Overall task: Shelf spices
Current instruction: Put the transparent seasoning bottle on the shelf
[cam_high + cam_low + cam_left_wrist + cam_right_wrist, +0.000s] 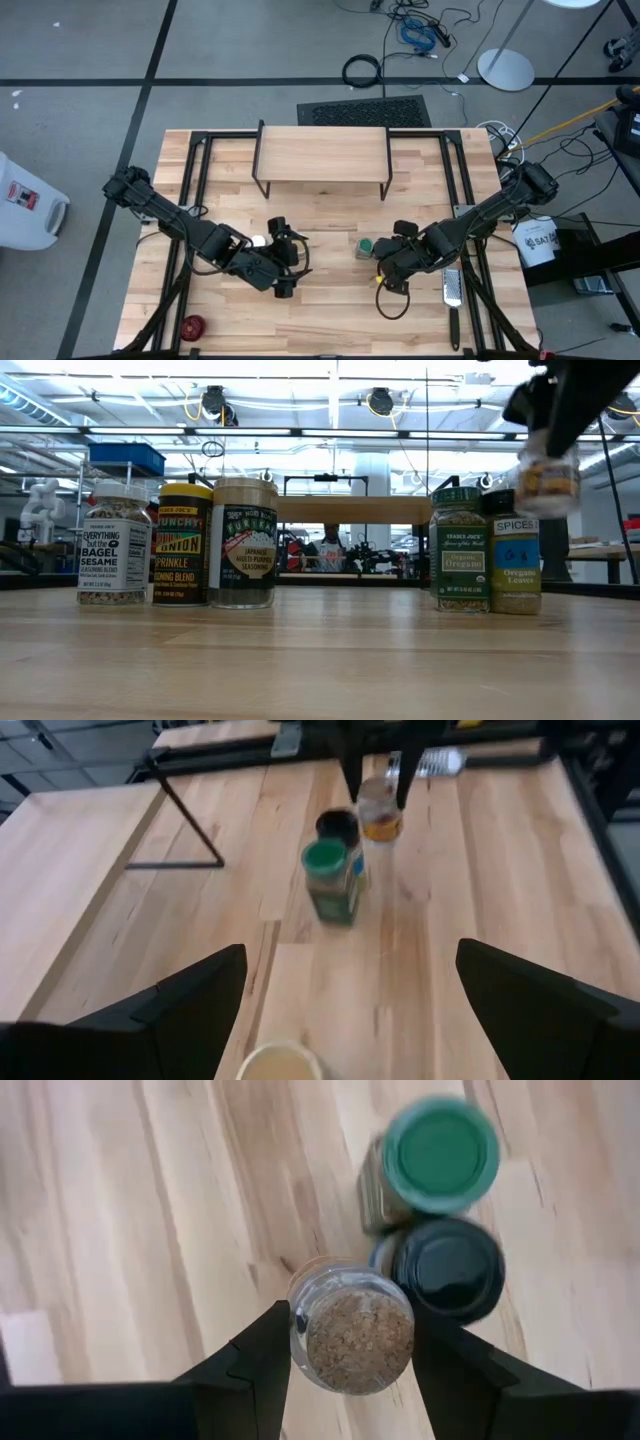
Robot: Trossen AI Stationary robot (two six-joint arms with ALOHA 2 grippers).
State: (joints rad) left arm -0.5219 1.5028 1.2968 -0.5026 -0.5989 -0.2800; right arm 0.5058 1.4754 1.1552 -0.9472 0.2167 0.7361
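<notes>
The shelf (pixel 322 158) stands on thin black legs at the table's far middle, its wood top bare. A white-capped jar (pixel 114 545), a yellow jar (pixel 183 545) and a tan jar (pixel 245 543) stand upright on the table. My left gripper (pixel 283 262) hangs open above and beside them, with the tan lid (pixel 283 1062) below its fingers. The green-lidded jar (pixel 460 548) and the dark-lidded jar (pixel 516 552) stand side by side. Above these two, my right gripper (pixel 392 272) is shut on a clear jar of brown spice (pixel 546 478). My right gripper pinches the clear jar's round glass wall (pixel 300 1342) between its two fingers (pixel 262 1355), one on each side. The fingers come from above, pointing steeply down. The jar hangs lifted clear of the table, beside the dark lid (pixel 447 1268) and the green lid (pixel 440 1152).
A flat metal grater (pixel 452 290) lies near the table's right edge. A small red round object (pixel 192 325) lies at the near left corner. Black frame rails (pixel 196 165) run along the tabletop's sides. Bare wood lies between the jars and the shelf.
</notes>
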